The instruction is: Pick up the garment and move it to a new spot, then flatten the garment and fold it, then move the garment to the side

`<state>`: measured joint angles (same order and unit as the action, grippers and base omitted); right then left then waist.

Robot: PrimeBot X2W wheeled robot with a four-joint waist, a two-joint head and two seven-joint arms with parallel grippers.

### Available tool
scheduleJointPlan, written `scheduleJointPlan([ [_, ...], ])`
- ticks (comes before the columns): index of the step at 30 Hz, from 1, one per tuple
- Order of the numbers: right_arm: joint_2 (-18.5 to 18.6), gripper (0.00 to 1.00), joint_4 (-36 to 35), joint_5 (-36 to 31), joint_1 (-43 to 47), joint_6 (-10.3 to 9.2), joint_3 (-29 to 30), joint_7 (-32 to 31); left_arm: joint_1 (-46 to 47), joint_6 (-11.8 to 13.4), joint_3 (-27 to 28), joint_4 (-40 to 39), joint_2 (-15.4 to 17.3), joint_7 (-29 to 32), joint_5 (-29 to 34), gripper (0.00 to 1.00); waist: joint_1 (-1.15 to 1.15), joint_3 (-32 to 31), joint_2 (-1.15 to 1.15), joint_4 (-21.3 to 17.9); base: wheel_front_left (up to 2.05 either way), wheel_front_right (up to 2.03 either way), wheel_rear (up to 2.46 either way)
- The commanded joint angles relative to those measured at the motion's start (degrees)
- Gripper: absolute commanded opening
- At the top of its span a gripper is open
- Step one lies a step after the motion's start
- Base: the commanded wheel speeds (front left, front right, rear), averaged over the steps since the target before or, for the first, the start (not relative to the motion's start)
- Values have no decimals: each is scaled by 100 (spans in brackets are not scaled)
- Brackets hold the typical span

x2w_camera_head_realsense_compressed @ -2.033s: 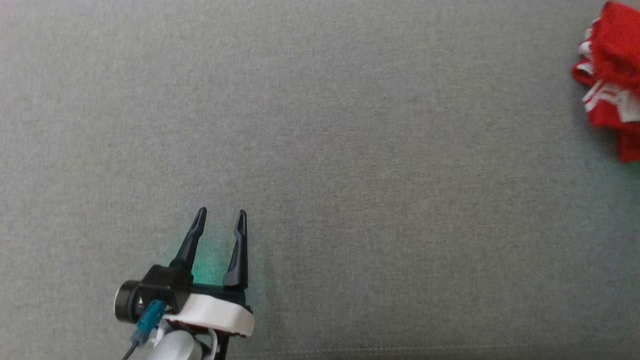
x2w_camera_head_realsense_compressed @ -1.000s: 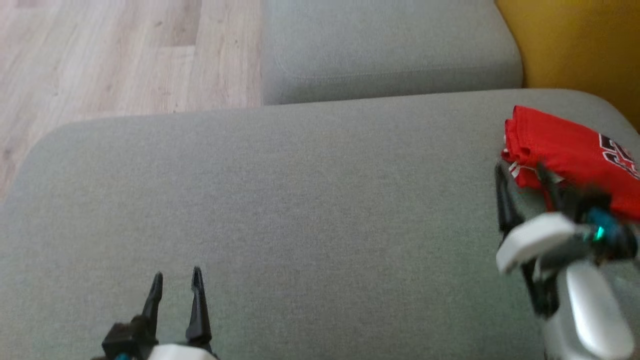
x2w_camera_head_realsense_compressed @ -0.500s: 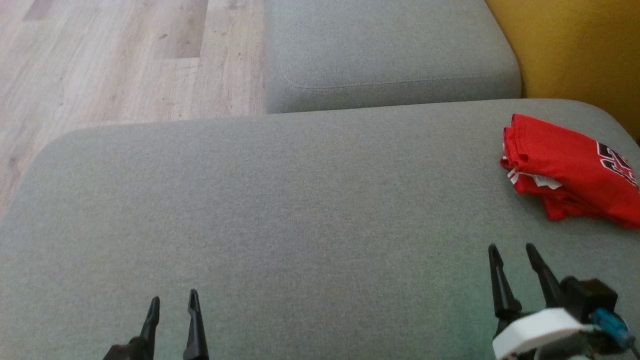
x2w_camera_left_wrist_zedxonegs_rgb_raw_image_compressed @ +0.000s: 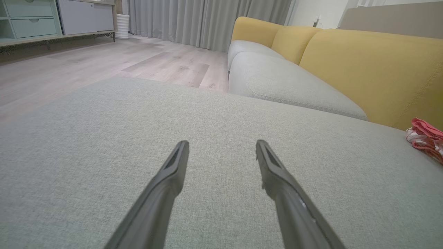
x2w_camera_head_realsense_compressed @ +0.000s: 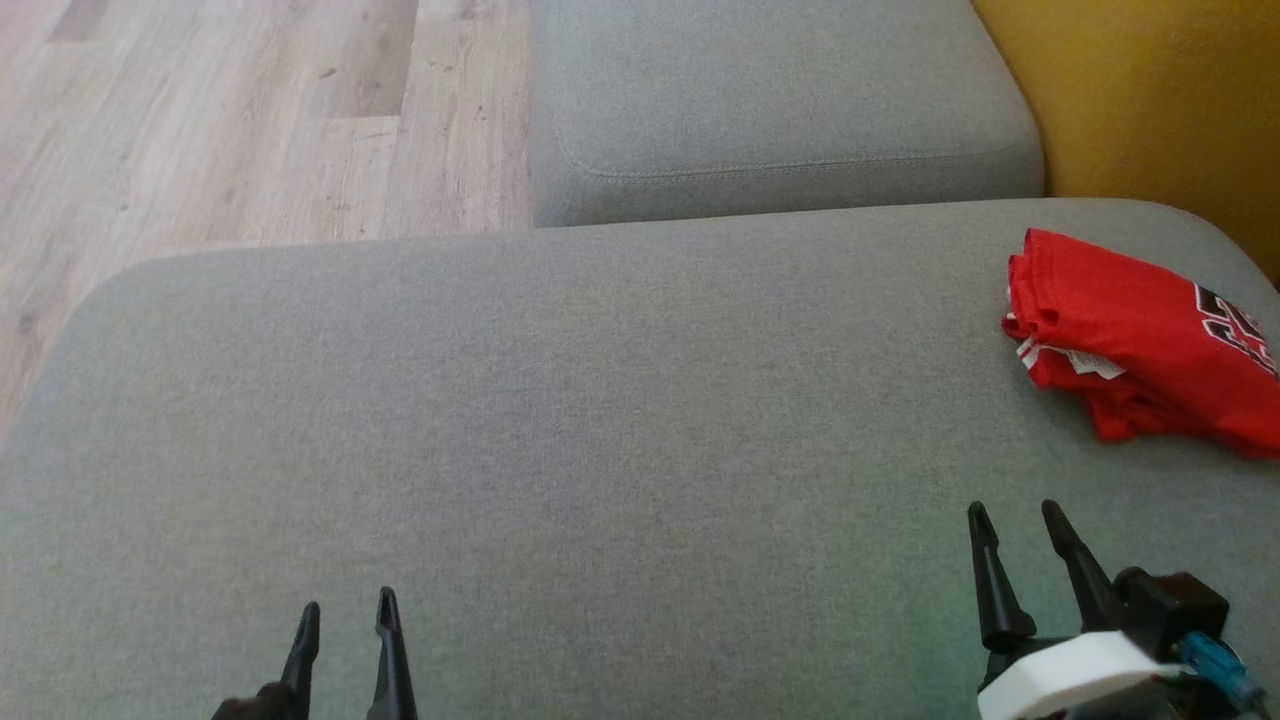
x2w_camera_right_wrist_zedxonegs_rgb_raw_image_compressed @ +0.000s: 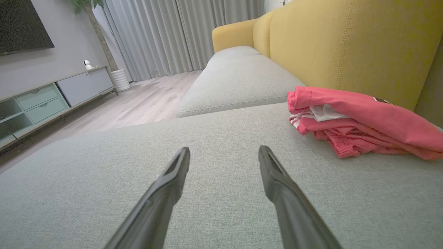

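Grey sofa cushion [x2w_camera_head_realsense_compressed: 560, 420], folded red garment [x2w_camera_head_realsense_compressed: 1135, 340] at its right edge; left tool [x2w_camera_head_realsense_compressed: 345, 610] and right tool [x2w_camera_head_realsense_compressed: 1012, 515] apart, empty.

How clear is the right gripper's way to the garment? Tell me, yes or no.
Probably yes. The right gripper is open, and the garment lies folded ahead and to its right. Bare cushion lies between them, with nothing in the way.
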<state>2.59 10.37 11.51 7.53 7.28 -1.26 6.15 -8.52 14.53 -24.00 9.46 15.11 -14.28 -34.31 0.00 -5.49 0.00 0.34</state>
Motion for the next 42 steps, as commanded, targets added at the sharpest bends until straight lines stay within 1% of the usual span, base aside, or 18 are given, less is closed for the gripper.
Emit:
scheduleJointPlan([
  [1, 30, 100, -145, -21, -271, 21, -140, 105, 236, -43, 222, -154, 2, -62, -26, 100, 0, 6, 0, 4, 0, 0, 0],
  [4, 29, 100, -109, -31, -300, 21, -165, 121, 232, -53, 217, -156, -3, -52, -55, 100, 0, 13, 0, -3, 0, 0, 0],
  [5, 0, 0, 75, 3, -3, 0, -16, 51, -1, -49, 3, -3, -11, 2, -25, 0, 0, 13, 0, -2, 0, 0, 0],
  [9, -3, 0, 459, 15, 117, 0, -22, 39, -97, -45, -38, 324, -69, 13, -29, 0, 0, 15, 0, -1, 0, 0, 0],
  [42, 30, 0, 433, 2236, -286, 6, 162, -289, 334, -633, 770, 376, -359, 549, -1625, 0, 0, 165, 0, -10, 0, 0, 0],
])
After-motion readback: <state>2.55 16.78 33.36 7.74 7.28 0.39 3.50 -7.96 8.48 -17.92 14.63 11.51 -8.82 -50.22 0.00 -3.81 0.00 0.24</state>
